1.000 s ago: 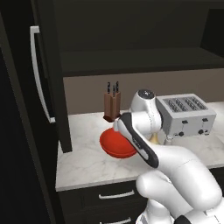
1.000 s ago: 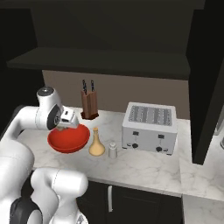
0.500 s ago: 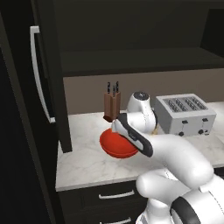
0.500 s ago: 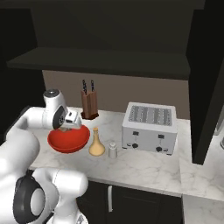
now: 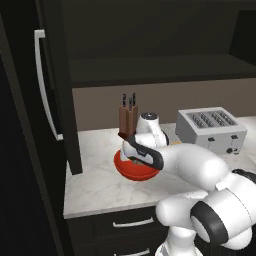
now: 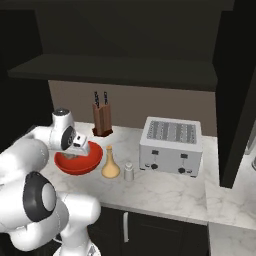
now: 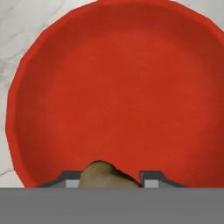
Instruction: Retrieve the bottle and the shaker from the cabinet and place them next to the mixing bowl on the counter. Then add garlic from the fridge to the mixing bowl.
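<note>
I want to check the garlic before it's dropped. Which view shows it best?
The hand view: the garlic sits large between the tool's tips, directly over the red mixing bowl. In both base views the arm's wrist hangs over the bowl and partly covers the garlic.

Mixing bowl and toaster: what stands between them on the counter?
In the right base view, the bottle and the shaker stand between the mixing bowl and the toaster.
</note>
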